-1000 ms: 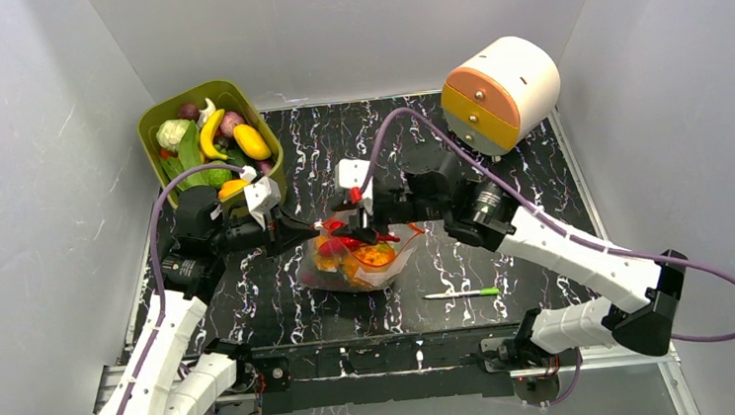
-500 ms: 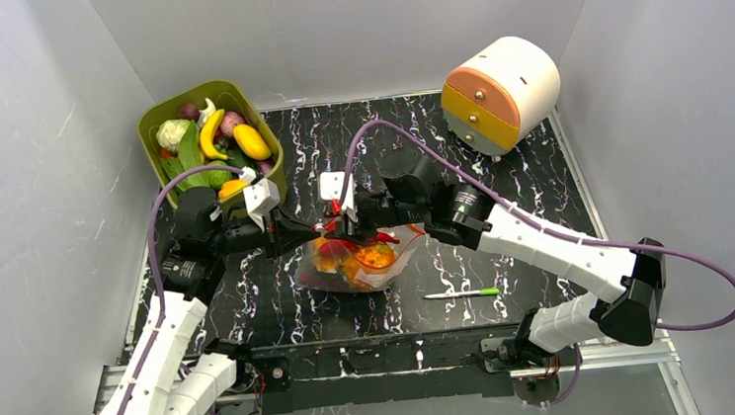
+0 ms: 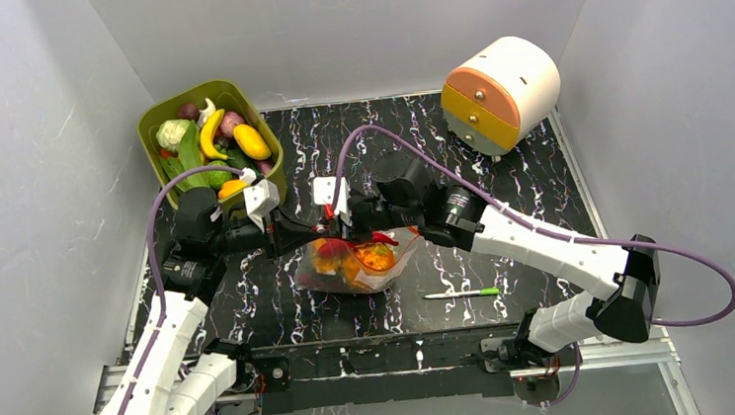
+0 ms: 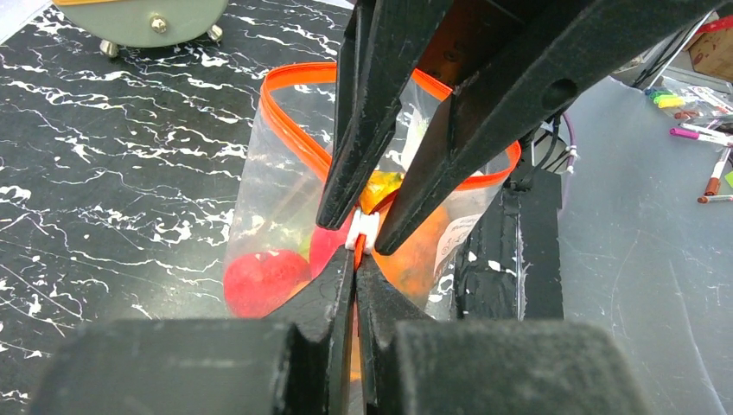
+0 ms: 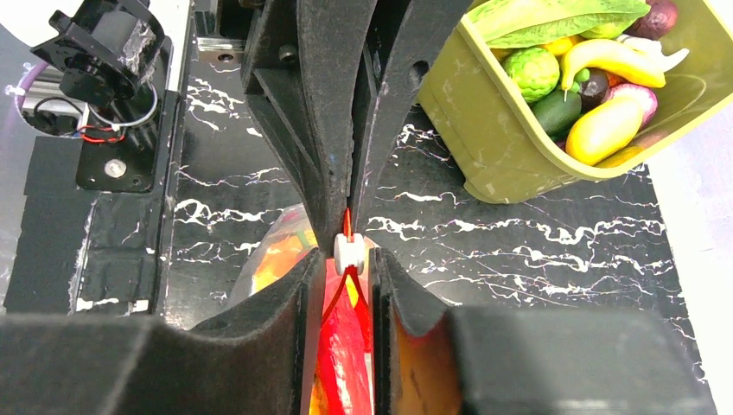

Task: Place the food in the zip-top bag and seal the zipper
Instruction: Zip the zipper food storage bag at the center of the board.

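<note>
1. Black marbled table [image 3: 543, 223] is filling the floor between grey walls. A green bin [image 5: 484, 147] of spare toys is sitting at 10 o'clock in the top view, and a pen [image 3: 461, 293] is lying at 5 o'clock.
2. Bag [image 4: 259, 190] is sitting at the table's centre, with food [image 4: 259, 281] already lying inside it and red and orange pieces showing through the plastic.
3. Left gripper [image 4: 355, 268] is clamping the zipper [image 4: 298, 69] near its 9 o'clock end.
4. Right gripper [image 5: 350, 259] is pinching the white slider [image 5: 351, 251], its tips nearly meeting the left's.
5. Zipper is running along the 9-to-3 line in the top view. Beyond the slider it is gaping as an open loop toward 3 o'clock.
6. Sealing is, I judge, calling for the slider to travel toward 3 o'clock, away from the left grip, with the right arm pulling and the left anchoring.
</note>
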Robot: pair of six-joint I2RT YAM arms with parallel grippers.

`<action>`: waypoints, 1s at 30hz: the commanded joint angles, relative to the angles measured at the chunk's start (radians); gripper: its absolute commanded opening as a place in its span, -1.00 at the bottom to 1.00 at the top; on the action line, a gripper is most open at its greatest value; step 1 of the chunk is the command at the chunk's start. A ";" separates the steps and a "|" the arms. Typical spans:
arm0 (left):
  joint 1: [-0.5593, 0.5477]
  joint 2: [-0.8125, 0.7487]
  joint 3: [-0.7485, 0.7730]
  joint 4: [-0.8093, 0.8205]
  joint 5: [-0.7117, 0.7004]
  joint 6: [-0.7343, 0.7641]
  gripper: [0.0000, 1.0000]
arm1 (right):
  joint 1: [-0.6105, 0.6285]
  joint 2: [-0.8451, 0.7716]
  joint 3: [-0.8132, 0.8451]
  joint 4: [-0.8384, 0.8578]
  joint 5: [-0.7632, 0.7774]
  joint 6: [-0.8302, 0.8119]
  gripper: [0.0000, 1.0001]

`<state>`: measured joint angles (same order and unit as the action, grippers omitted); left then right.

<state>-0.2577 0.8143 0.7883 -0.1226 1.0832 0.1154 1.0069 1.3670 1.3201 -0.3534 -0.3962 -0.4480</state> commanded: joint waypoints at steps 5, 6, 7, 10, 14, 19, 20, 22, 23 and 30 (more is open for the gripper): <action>0.001 -0.016 0.000 0.038 0.048 0.015 -1.00 | 0.009 -0.003 0.040 0.076 0.005 -0.012 -0.81; 0.001 -0.015 0.001 0.035 0.047 0.018 -1.00 | 0.009 -0.003 0.040 0.076 0.008 -0.013 -0.88; 0.000 -0.017 0.004 0.029 0.045 0.023 -1.00 | 0.008 -0.004 0.040 0.073 0.012 -0.014 -0.95; 0.000 -0.017 0.023 -0.018 0.030 0.060 -1.00 | 0.008 -0.016 0.031 0.062 0.039 -0.022 -1.00; 0.000 -0.026 0.024 -0.038 0.020 0.088 -1.00 | 0.008 -0.037 0.009 0.048 0.076 -0.030 -1.00; 0.000 -0.026 0.019 -0.029 0.010 0.076 -1.00 | 0.007 -0.061 -0.022 0.037 0.096 -0.013 -1.00; 0.000 -0.028 0.018 -0.026 0.010 0.073 -1.00 | 0.007 -0.063 -0.025 0.033 0.103 -0.011 -1.00; 0.000 -0.028 0.018 -0.018 0.012 0.065 -1.00 | 0.006 -0.070 -0.033 0.024 0.118 -0.008 -1.00; 0.000 -0.028 0.021 -0.015 0.013 0.061 -1.00 | 0.003 -0.073 -0.038 0.022 0.121 -0.007 -1.00; 0.001 -0.034 0.026 -0.019 0.003 0.045 -1.00 | -0.012 -0.086 -0.057 0.004 0.141 -0.004 -1.00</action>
<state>-0.2626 0.8074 0.7872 -0.1436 1.0817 0.1699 1.0203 1.3273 1.2678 -0.3355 -0.3218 -0.4564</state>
